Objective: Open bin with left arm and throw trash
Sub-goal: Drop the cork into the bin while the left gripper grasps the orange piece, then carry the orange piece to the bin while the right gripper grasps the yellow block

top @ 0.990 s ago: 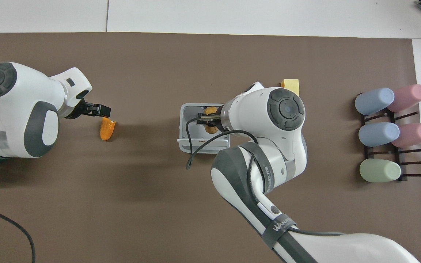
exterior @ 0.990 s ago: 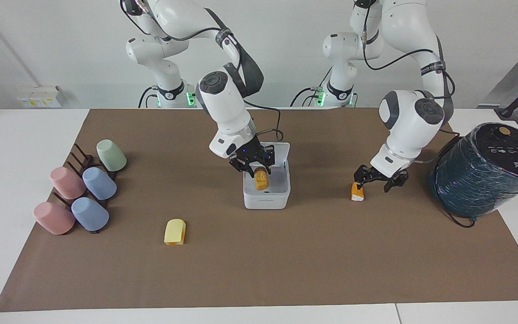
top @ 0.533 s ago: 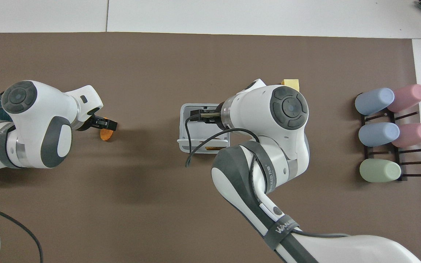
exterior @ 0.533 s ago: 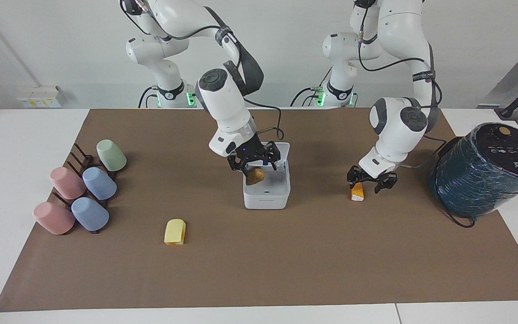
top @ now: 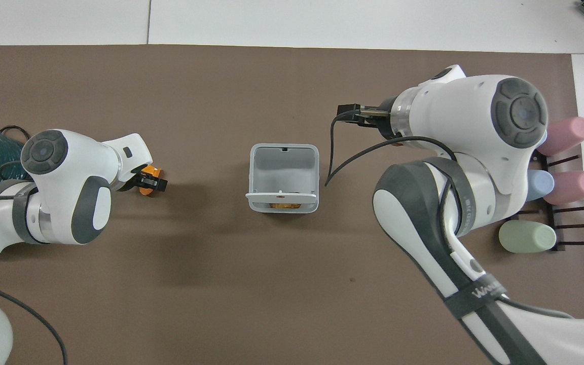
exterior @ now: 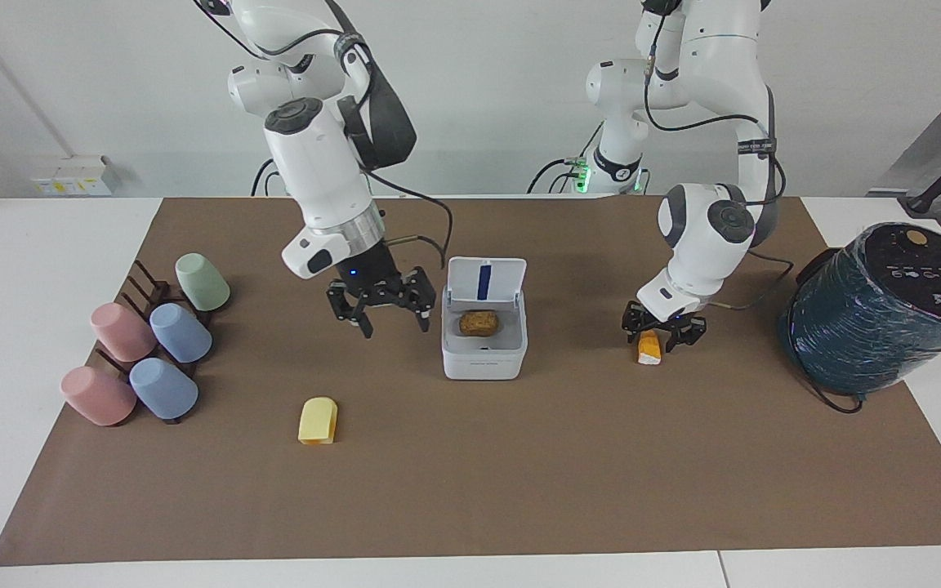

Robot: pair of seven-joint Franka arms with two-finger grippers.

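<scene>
White, square, lid tipped up toward the robots: sits mid-mat as the bin (exterior: 483, 363) and holds the brown lump (exterior: 479, 323). Brown mat (exterior: 519, 474) over a white table (exterior: 46, 269), pastel cups (exterior: 180, 331) racked at the right arm's end, teal wrapped cylinder (exterior: 879, 310) at the left arm's. Right jaws released over the mat beside the bin; left jaws down around the orange piece (exterior: 648, 349), grip impossible to tell; yellow piece (exterior: 318, 420) loose, farther from the robots than the bin.
</scene>
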